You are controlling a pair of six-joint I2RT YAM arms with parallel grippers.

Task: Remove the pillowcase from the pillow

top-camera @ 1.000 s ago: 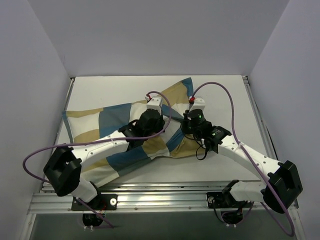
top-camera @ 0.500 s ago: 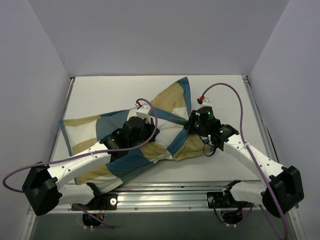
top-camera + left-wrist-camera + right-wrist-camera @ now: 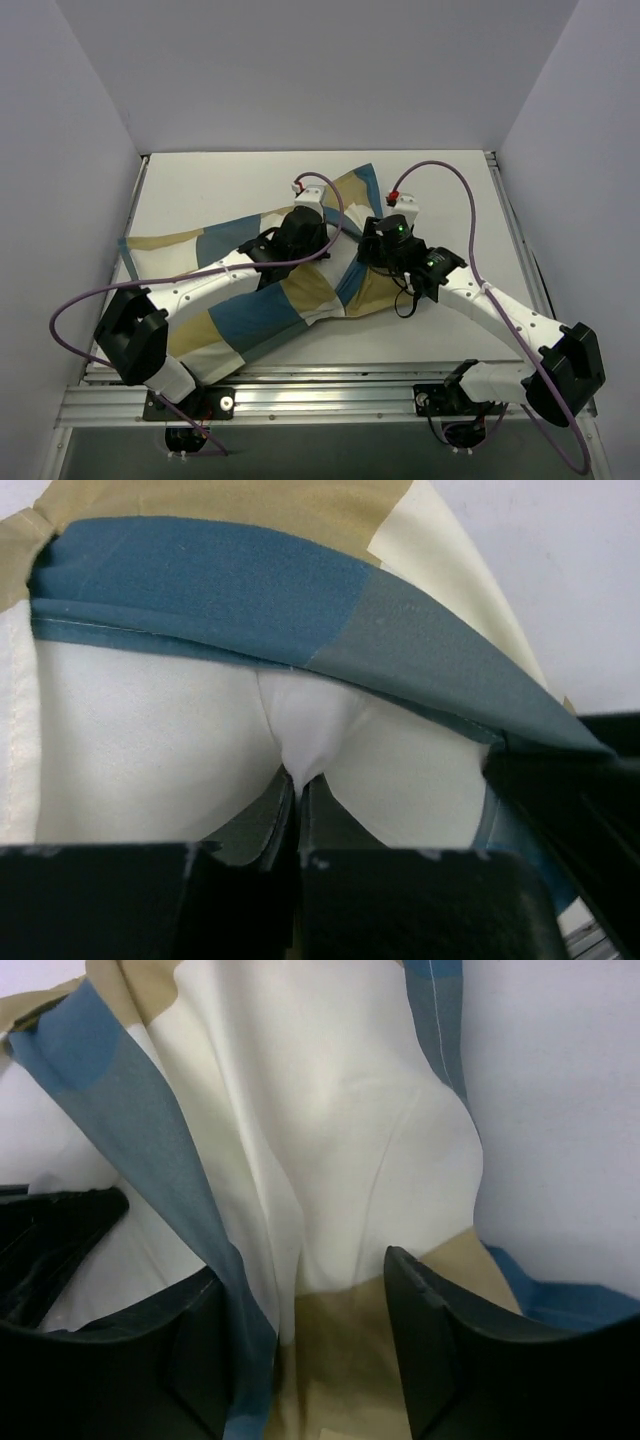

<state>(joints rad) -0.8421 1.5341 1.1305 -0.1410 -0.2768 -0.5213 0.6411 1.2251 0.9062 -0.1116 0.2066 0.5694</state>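
We record one white table top (image 3: 200, 190), flat and matte, seen from above in the overhead view. We record three plain pale grey walls closing it in, a back wall (image 3: 320, 70), a left wall (image 3: 60, 200) and a right wall (image 3: 580, 150), each meeting the table's edge. We also record silver metal rails (image 3: 320, 395) running across the near edge, and a side rail (image 3: 512, 220) along the table's right edge.

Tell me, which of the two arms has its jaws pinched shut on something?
The left arm: its jaws are shut on a pinch of the white pillow. The right arm has its jaws spread, with pillowcase cloth between them.
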